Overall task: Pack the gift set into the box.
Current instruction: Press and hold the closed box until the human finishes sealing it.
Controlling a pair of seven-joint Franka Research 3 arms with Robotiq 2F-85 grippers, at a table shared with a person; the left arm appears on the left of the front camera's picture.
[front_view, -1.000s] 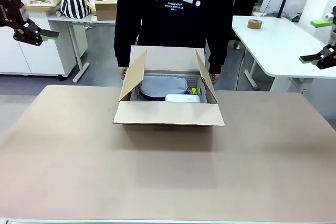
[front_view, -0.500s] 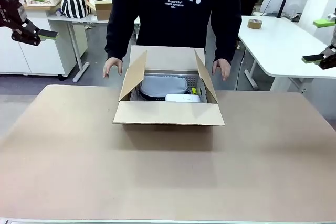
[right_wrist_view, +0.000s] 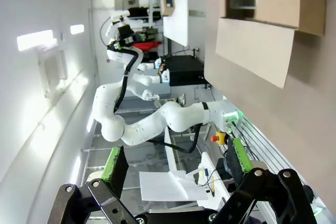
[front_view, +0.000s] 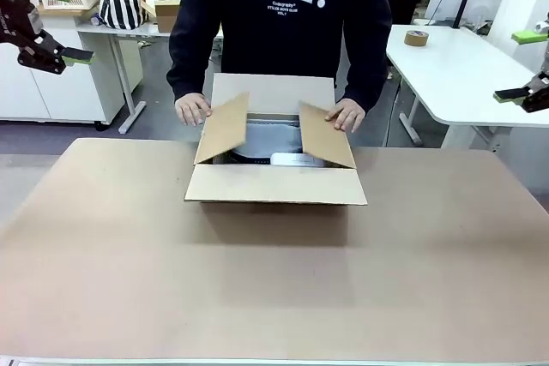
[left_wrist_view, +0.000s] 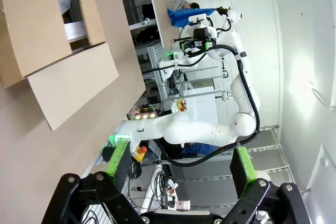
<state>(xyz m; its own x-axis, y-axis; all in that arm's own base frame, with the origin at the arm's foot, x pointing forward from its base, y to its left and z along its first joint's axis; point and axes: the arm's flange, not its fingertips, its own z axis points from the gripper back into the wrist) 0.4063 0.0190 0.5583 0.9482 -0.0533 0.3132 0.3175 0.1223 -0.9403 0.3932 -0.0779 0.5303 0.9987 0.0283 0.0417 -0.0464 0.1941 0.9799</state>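
The gift set (front_view: 273, 136) is lying inside the box (front_view: 274, 186), and only a pale grey strip of it is showing between the two side flaps. These flaps are leaning inward, and each one has one of the person's hands (front_view: 193, 109) resting on it. The box is sitting at the middle of the desk's far edge with its long axis running from one arm's side to the other. From the left end effector (front_view: 67, 25) the box is lying well below and far toward the middle, on its right. From the right end effector (front_view: 519, 64) it is lying well below and far to its left. Both end effectors are hanging high at the outer sides, released, with the green pads standing wide apart and nothing between them. Neither one is looking clearly nearer to the box. I am judging that the person's hands, already touching the flaps, are much better placed for the closing.
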